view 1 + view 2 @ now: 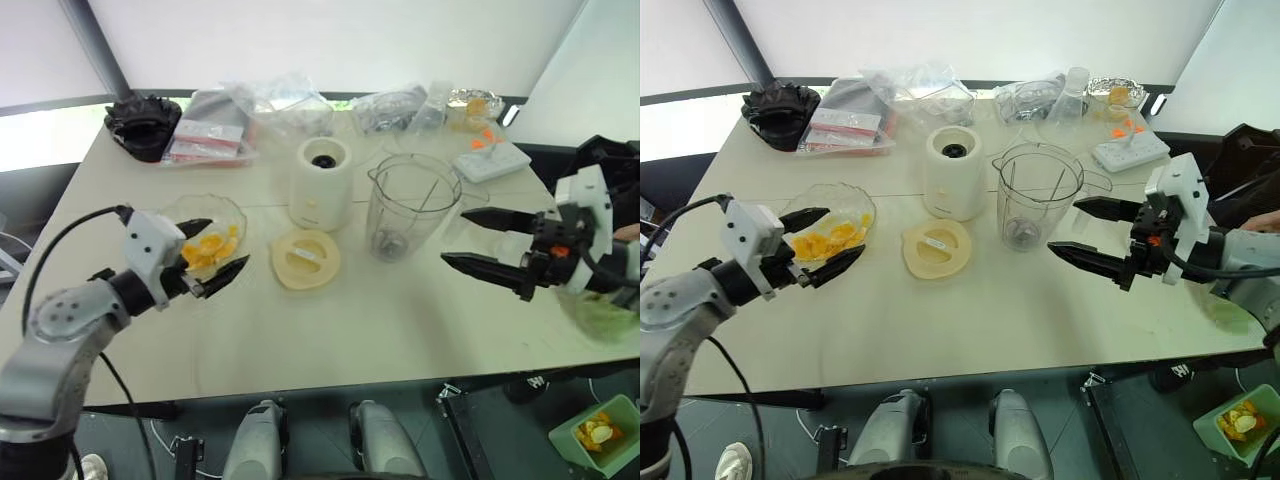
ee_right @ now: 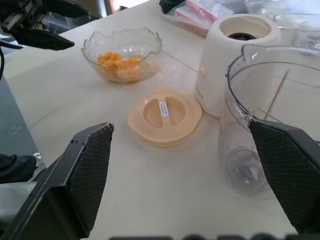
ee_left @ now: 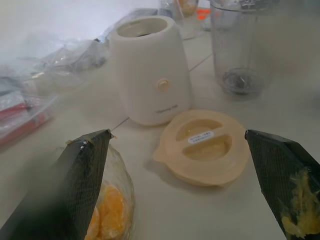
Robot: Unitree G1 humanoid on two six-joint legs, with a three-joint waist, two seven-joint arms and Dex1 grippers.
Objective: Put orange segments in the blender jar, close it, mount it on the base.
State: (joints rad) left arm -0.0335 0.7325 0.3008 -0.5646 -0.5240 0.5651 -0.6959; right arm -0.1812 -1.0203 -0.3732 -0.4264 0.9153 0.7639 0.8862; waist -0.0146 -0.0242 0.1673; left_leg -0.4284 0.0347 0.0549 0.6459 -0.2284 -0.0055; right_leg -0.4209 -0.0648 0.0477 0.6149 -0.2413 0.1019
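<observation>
Orange segments [image 1: 825, 240] lie just beside the released left pincer [image 1: 822, 262]; right pincer [image 1: 1092, 232] released.

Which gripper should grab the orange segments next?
Left. The left gripper hangs open right at the scalloped bowl holding the orange segments; the right gripper is across the table beside the blender jar.
</observation>
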